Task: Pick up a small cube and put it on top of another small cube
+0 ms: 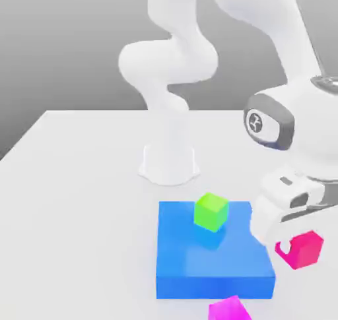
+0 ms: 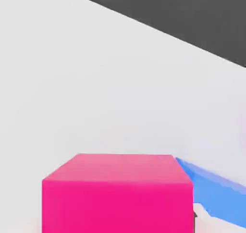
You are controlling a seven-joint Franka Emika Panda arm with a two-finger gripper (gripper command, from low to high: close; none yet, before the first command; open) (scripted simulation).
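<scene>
Jaws closed tight, clamped on the small hot-pink cube (image 1: pixel 305 248) at the exterior view's right, just beside the right edge of the flat blue block (image 1: pixel 211 262). In the exterior view, cube partly tucked under the white fingers (image 1: pixel 267 223), one corner turned toward the camera, bottom close to the tabletop (image 1: pixel 79 193); cannot tell whether touching it or lifted clear. Same cube (image 2: pixel 120 193) seen large and near in the hand view, top face flat and matte, a strip of the blue block (image 2: pixel 216 186) running just beside it, pale tabletop (image 2: pixel 96 83) beyond and a dark backdrop past the far edge.

Above the jaws, white hand and wrist of the arm (image 1: pixel 290 121), with a grey-ringed joint cap facing the camera, bent down from the upper right. Base of the arm (image 1: pixel 169 160) standing on the tabletop behind the blue block.

On the blue block, near its far edge, a lime-green cube (image 1: pixel 211 211), resting flat, well apart from the pink one. In front of the block, at the lower edge of the exterior view, a lighter purplish-magenta cube (image 1: pixel 230 309), cut off by the frame, near the block's front face.
</scene>
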